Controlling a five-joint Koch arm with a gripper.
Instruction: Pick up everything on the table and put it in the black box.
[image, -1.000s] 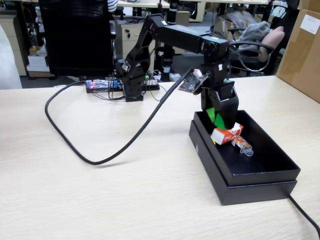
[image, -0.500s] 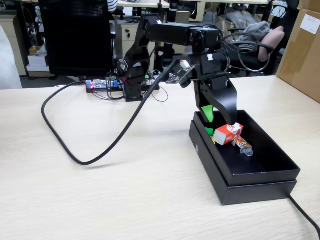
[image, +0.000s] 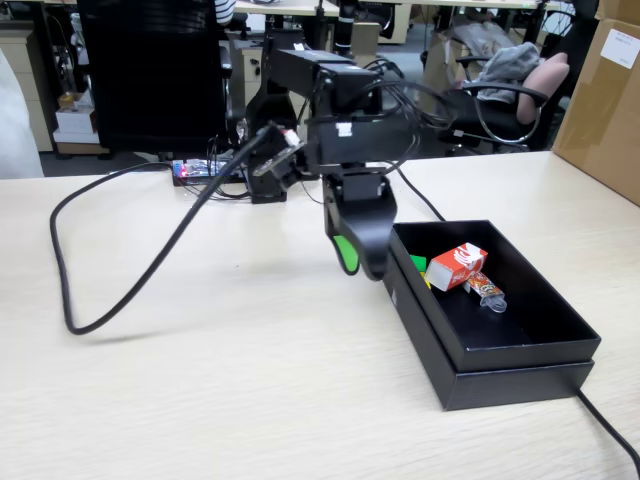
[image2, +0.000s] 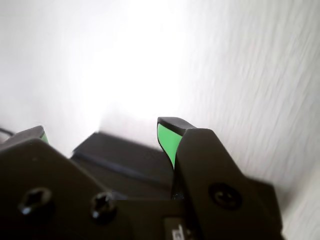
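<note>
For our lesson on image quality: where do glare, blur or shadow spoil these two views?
Wrist view: glare whitens the table at top centre, and the gripper body is dark and soft. Fixed view: even light, sharp; the cable casts a faint shadow, and the box interior is dim.

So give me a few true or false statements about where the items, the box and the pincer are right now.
1. The red carton with white swirl marks lies inside the shallow matte black rectangular box. True.
2. A yellow cube sits out on the light beige wood-grain tabletop. False: no cube shows on the bare tabletop; only slivers of green and yellow show inside the box.
3. The pincer holds the carton. False: nothing is between its jaws, which stand apart in the wrist view.
4. A small colourful wrapped packet lies in the box beside the carton. True.
5. The pincer hangs at the box's left end in the fixed view. True.
</note>
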